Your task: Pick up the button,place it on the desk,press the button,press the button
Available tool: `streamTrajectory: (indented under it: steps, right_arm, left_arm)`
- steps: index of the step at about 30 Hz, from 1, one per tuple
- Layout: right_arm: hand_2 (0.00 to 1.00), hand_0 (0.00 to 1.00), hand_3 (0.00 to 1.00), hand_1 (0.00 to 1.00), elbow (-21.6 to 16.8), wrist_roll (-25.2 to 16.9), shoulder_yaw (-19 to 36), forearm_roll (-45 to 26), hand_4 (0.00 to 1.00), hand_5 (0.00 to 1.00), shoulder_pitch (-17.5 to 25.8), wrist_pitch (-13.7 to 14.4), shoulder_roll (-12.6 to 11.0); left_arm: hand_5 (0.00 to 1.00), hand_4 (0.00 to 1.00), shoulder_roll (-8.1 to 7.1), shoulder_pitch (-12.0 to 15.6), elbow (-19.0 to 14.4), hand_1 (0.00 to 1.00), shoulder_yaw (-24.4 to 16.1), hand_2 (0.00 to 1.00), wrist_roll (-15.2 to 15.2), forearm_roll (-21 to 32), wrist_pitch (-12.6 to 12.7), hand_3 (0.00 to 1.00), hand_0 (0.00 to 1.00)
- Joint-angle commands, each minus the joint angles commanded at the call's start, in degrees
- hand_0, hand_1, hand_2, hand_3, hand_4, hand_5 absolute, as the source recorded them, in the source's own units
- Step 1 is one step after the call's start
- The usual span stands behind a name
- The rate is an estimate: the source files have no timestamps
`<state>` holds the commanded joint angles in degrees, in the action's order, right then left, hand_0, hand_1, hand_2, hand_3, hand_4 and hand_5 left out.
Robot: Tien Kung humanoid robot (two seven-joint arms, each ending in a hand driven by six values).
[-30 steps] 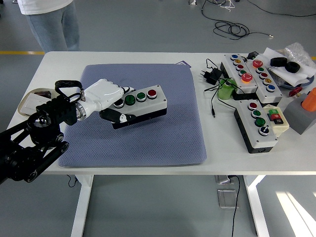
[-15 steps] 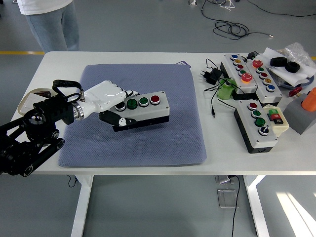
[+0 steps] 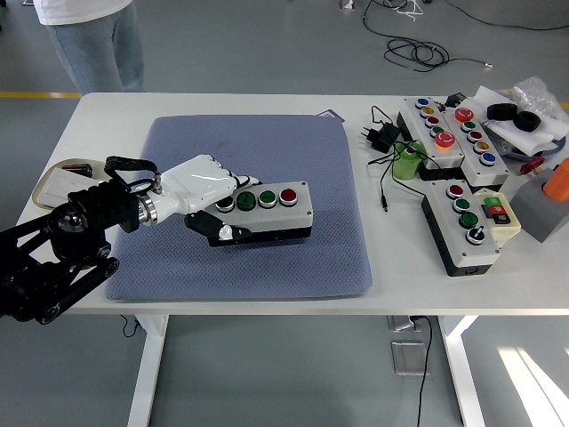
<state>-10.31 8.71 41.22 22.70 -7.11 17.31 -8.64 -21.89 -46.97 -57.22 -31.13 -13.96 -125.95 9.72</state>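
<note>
Fingers of the left hand clamp the near end of the button box, beside its leftmost button, above a blue-grey mat on the white desk. More button boxes and cables crowd the desk's right side. A person, cut off at the waist, stands on grey floor beyond.
</note>
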Motion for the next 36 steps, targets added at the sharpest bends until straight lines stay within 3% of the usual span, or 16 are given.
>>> streamTrajectory:
  steps: [15,16,21,22,27,28,33,34,36]
  right_arm:
    - [0.817,0.787,0.751,0.797,0.0,0.02,0.02,0.15,0.412,0.479,-0.29,-0.03,-0.07]
    - [0.817,0.787,0.751,0.797,0.0,0.03,0.0,0.12,0.412,0.479,-0.31,-0.03,-0.05]
    - [0.817,0.787,0.751,0.797,0.0,0.03,-0.08,0.04,0.412,0.479,-0.38,-0.03,-0.04]
    - [0.817,0.787,0.751,0.797,0.0,0.03,-0.1,0.02,0.412,0.479,-0.39,-0.03,-0.04]
    - [0.817,0.787,0.751,0.797,0.0,0.0,-0.23,-0.04,0.412,0.479,-0.46,-0.04,-0.05]
    - [0.817,0.787,0.751,0.797,0.0,0.0,-0.25,-0.04,0.412,0.479,-0.47,-0.04,-0.05]
    - [0.817,0.787,0.751,0.797,0.0,-0.06,-0.28,-0.03,0.412,0.479,-0.47,-0.01,-0.07]
    - [0.817,0.787,0.751,0.797,0.0,-0.1,-0.33,-0.06,0.412,0.479,-0.48,0.0,-0.08]
    - [0.817,0.787,0.751,0.797,0.0,-0.15,-0.39,-0.11,0.412,0.479,-0.49,0.01,-0.09]
  left_arm:
    - [0.002,0.512,0.16,-0.33,1.23,0.401,1.04,0.367,0.07,-0.16,-0.98,0.362,0.485]
    - [0.002,0.551,0.1,-0.38,1.21,0.466,1.17,0.42,0.06,-0.35,-0.83,0.44,0.543]
    - [0.002,0.551,0.05,-0.43,1.22,0.466,1.13,0.42,0.14,-0.54,-0.74,0.44,0.543]
    - [0.002,0.681,0.05,-0.43,1.22,0.547,1.12,0.533,0.14,-0.54,-0.75,0.642,0.555]
    - [0.002,0.681,0.03,-0.5,1.59,0.547,1.02,0.533,0.2,-0.4,-1.35,0.642,0.555]
    - [0.002,0.713,0.02,-0.49,1.62,0.606,1.01,0.673,0.18,-0.36,-1.43,0.822,0.546]
    - [0.002,0.713,0.01,-0.44,1.68,0.606,0.96,0.673,0.06,-0.13,-1.72,0.822,0.546]
    - [0.002,0.722,0.01,-0.43,1.7,0.648,0.96,0.735,0.05,-0.08,-1.8,0.886,0.537]
    - [0.002,0.722,0.03,-0.42,1.82,0.648,0.93,0.735,-0.06,0.06,-1.93,0.886,0.537]
